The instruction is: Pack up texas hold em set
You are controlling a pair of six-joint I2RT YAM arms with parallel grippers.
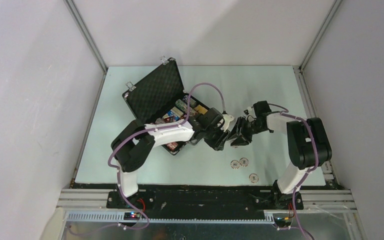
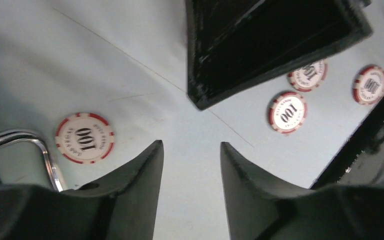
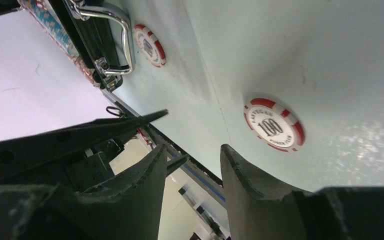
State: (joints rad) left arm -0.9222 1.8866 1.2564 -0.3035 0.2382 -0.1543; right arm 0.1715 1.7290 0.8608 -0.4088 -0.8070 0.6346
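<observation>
The black case [image 1: 152, 92] of the texas hold em set lies open at the back left, its foam-lined lid up and its base [image 1: 180, 117] holding chips and card decks. Three red-and-white 100 chips [image 1: 244, 162] lie loose on the table in front of the grippers. My left gripper [image 1: 221, 141] [image 2: 191, 145] hovers open over bare table, with a chip [image 2: 84, 137] and the case's silver handle [image 2: 35, 142] to its left. Tip to tip with it, my right gripper [image 1: 241, 136] [image 3: 194, 148] is open and holds nothing; one chip [image 3: 274, 125] lies just to its right.
Both arms meet over the middle of the table [image 1: 280, 90], right of the case. The table's front rail [image 1: 205, 192] runs along the near edge. White walls close in the sides and back. In the right wrist view, another chip [image 3: 150, 45] lies beside the case handle [image 3: 115, 27].
</observation>
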